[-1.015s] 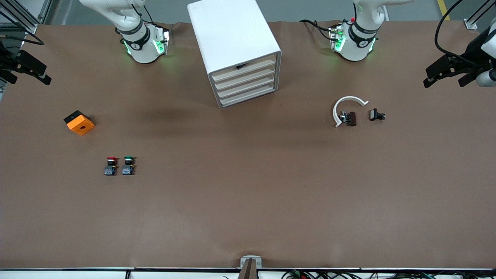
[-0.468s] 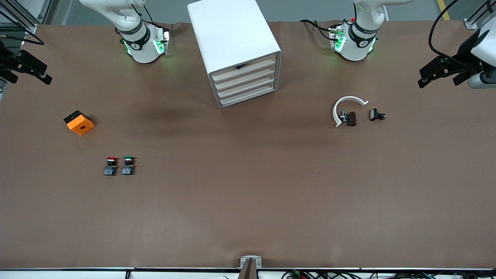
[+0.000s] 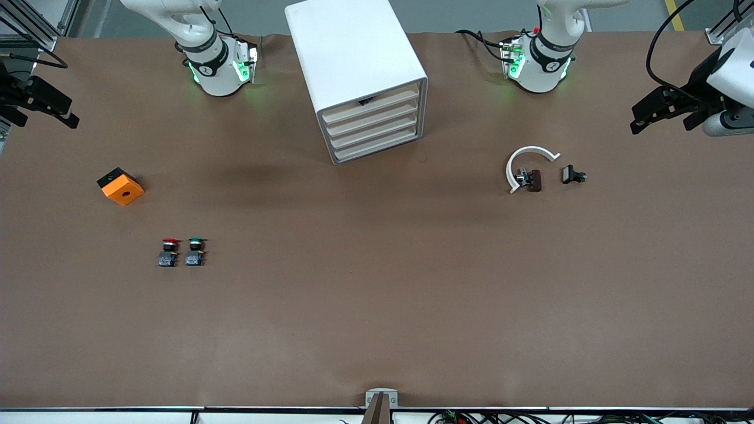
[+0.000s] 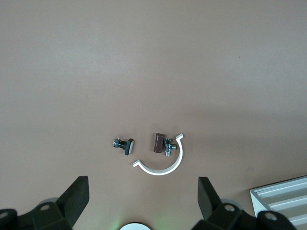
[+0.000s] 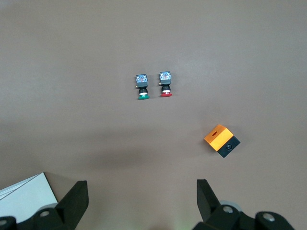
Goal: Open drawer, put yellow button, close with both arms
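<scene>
The white cabinet (image 3: 353, 53) stands between the two arm bases, and its corner also shows in the wrist views as the cabinet (image 4: 288, 196) and the cabinet (image 5: 24, 196). The drawer (image 3: 371, 107) at its top sits flush with the three below; a small dark spot shows in the gap above it. The yellow button is on the table. My left gripper (image 3: 660, 126) hangs open over the table edge at the left arm's end; the left gripper (image 4: 144, 196) holds nothing. At the right arm's end my right gripper (image 3: 50, 122) is open; the right gripper (image 5: 142, 196) is empty.
A red-capped button (image 3: 169, 252) and a green-capped button (image 3: 195, 251) stand side by side toward the right arm's end, with the yellow button (image 3: 121, 186) farther from the camera. Toward the left arm's end lie a white curved clip (image 3: 524, 162), a brown part (image 3: 533, 179) and a small black part (image 3: 572, 175).
The left gripper has drifted a little inward from the table's end toward the cabinet. The right gripper has barely moved. Both stay open.
</scene>
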`<state>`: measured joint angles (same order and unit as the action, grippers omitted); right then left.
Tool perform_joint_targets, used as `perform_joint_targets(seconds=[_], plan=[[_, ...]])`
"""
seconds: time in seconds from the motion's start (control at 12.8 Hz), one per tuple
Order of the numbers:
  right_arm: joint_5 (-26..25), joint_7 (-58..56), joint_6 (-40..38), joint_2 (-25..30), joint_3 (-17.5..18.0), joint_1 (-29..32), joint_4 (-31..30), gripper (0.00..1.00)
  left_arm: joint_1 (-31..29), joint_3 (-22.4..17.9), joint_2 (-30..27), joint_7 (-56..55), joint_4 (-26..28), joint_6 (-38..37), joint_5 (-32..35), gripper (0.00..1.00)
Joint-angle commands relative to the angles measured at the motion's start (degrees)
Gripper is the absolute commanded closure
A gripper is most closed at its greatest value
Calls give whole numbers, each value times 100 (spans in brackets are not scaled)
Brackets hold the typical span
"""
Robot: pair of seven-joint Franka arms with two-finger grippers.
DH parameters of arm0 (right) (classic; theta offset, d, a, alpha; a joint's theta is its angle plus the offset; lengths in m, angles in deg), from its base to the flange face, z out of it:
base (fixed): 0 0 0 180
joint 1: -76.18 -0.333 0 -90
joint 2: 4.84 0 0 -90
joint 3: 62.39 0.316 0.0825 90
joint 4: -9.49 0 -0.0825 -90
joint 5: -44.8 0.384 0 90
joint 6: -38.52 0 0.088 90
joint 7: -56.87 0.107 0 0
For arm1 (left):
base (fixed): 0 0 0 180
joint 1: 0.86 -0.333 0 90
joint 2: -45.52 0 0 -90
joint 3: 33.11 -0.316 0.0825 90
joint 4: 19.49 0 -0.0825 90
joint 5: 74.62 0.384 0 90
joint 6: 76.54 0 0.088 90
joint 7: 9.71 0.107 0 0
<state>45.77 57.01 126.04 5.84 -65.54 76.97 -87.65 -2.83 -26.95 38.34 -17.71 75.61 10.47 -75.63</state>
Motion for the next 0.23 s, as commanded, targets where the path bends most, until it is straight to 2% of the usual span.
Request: perform_joint_targets(seconds=[0.0,0.16], plan=[[78,-6,-16,128,25,62,-112,0,4,43,77,35,-140,1,145,0],[78,-6,-16,136,33,53,-112,0,13,43,103,35,-167,-8,154,0]])
